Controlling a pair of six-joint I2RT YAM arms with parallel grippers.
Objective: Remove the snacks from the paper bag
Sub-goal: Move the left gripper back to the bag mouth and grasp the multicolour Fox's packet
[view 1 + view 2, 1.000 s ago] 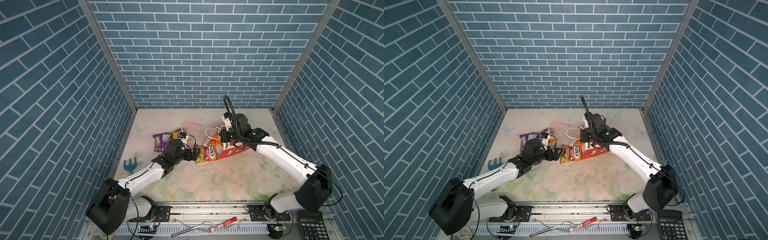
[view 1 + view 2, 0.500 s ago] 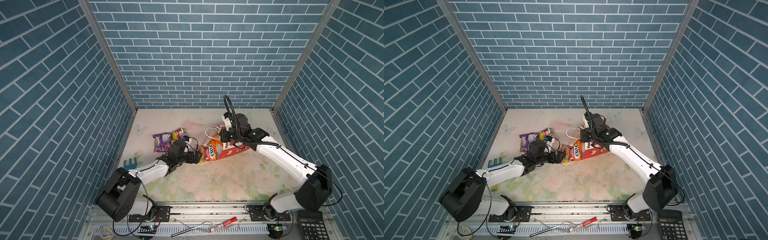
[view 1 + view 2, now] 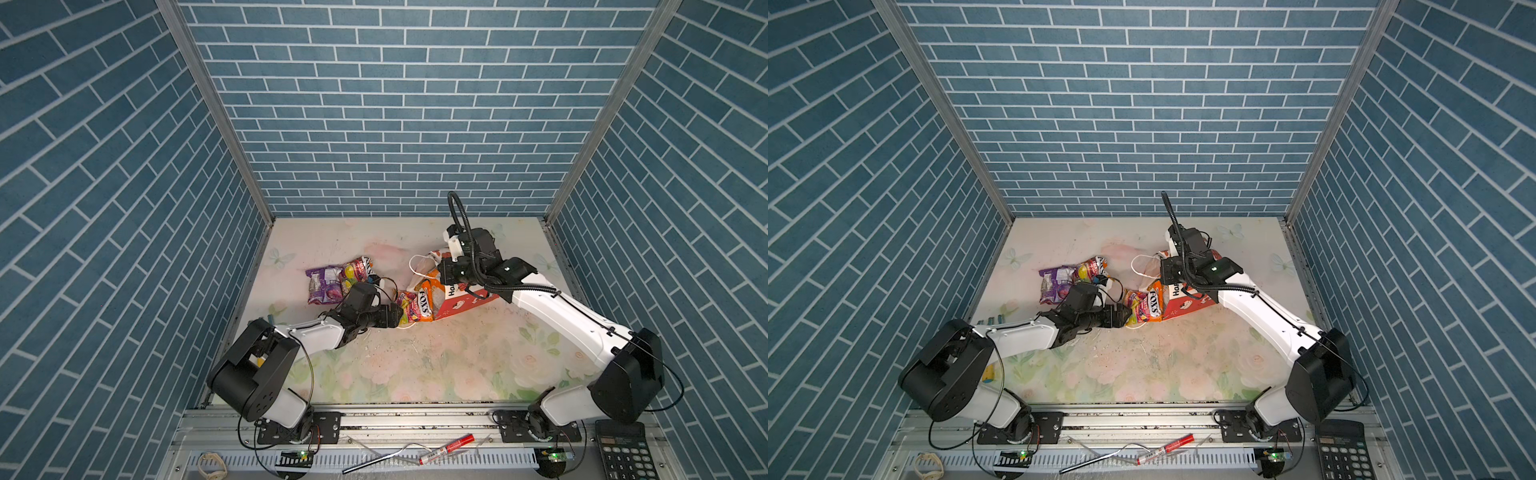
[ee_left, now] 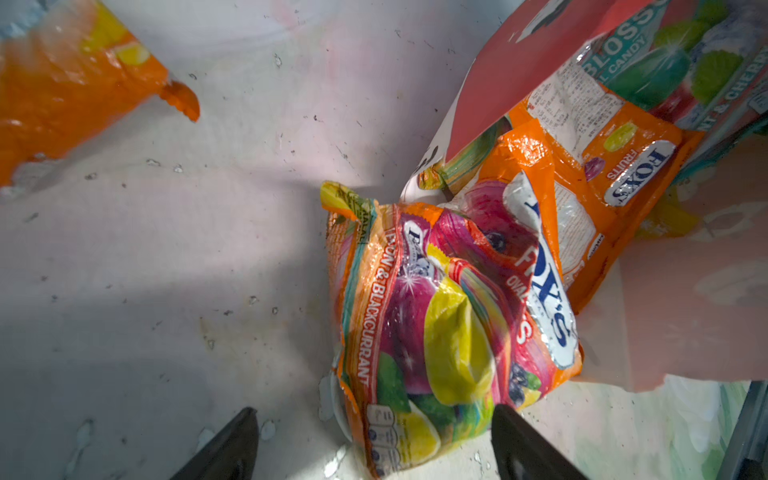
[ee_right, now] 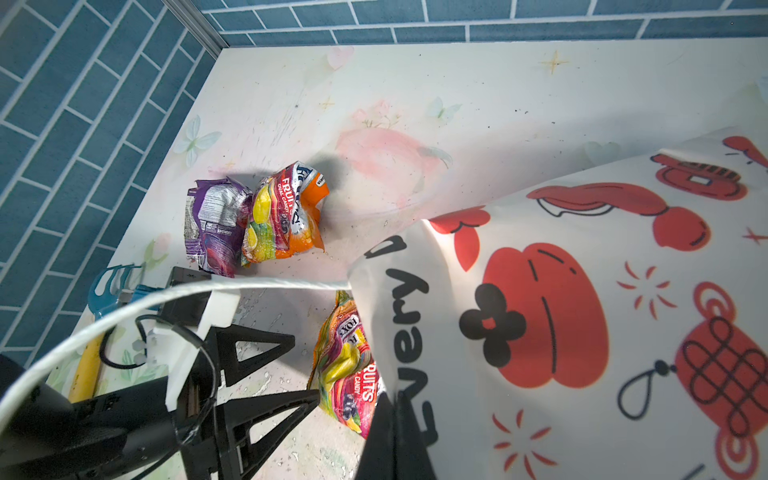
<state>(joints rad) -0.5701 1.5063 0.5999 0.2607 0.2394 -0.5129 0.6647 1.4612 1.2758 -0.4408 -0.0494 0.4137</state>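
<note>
The paper bag (image 3: 465, 305) (image 3: 1187, 305) lies on its side, mouth towards the left. My right gripper (image 3: 451, 276) (image 5: 395, 399) is shut on the bag's white printed face (image 5: 582, 291) near the rim. A Fox's snack packet (image 3: 415, 309) (image 4: 449, 316) sticks out of the mouth onto the table. My left gripper (image 3: 397, 318) (image 4: 374, 411) is open, its fingers either side of that packet's near end. Another orange Fox's packet (image 4: 594, 174) and a teal packet (image 4: 648, 70) sit inside the bag. A purple packet (image 3: 324, 284) and a Fox's packet (image 3: 355, 272) lie out on the table.
A blue toy rake (image 5: 110, 286) with a yellow handle lies by the left wall, beside my left arm. The bag's white cord handle (image 3: 419, 266) loops out over the table. A calculator (image 3: 625, 451) and a red marker (image 3: 446, 449) rest on the front rail.
My left gripper has come down at the bag's mouth and now straddles the Fox's packet, its jaws a little narrower. My right gripper and the bag have not moved.
</note>
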